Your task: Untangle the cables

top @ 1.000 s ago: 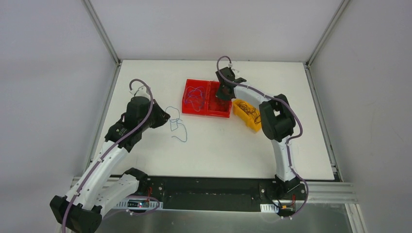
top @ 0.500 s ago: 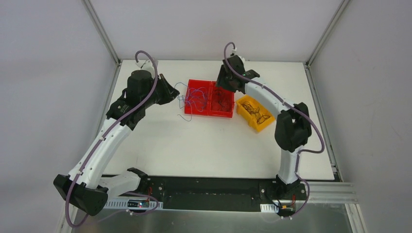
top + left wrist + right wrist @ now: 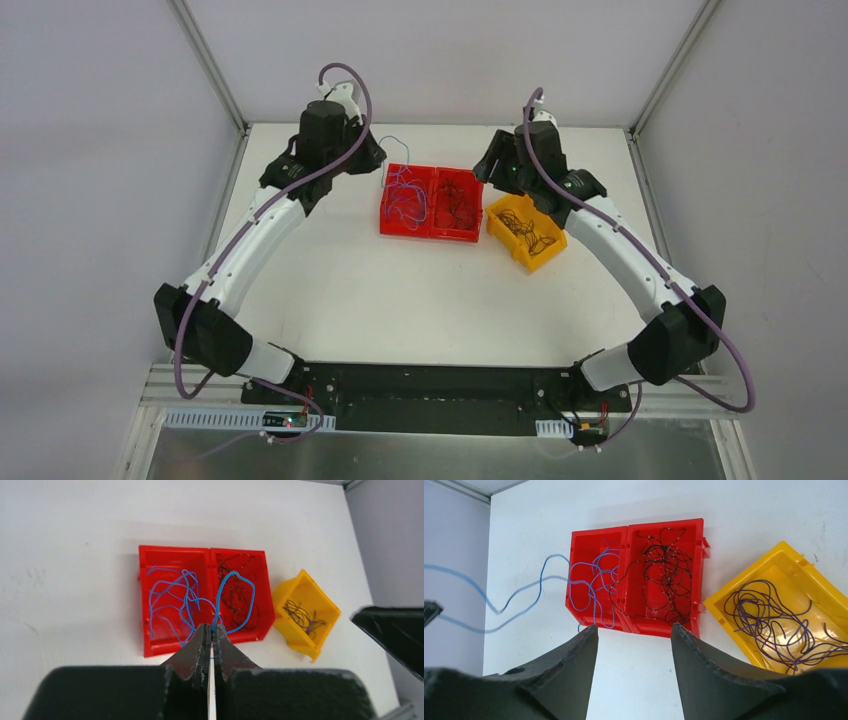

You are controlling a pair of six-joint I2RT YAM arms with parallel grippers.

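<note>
My left gripper [image 3: 373,156] hangs at the back left of the red bin [image 3: 428,236], shut on a thin blue cable [image 3: 250,597]. That cable trails from the closed tips [image 3: 210,628] down into the bin's left compartment, onto several other blue cables [image 3: 405,200]. In the right wrist view the same blue cable [image 3: 514,597] stretches left across the table. Dark cables [image 3: 457,205] fill the right compartment. Purple cables [image 3: 528,235] lie in the yellow bin [image 3: 492,222]. My right gripper [image 3: 492,166] hovers open behind the two bins, nothing between its fingers [image 3: 634,626].
The red bin [image 3: 659,630] and yellow bin [image 3: 729,625] sit side by side toward the back of the white table. Grey walls with metal posts enclose the table on three sides. Both arms reach in from the near edge.
My left gripper carried the blue cable from the table's left up and back to the red bin. My right gripper opened, left the red bin's right compartment and drew back to the right.
</note>
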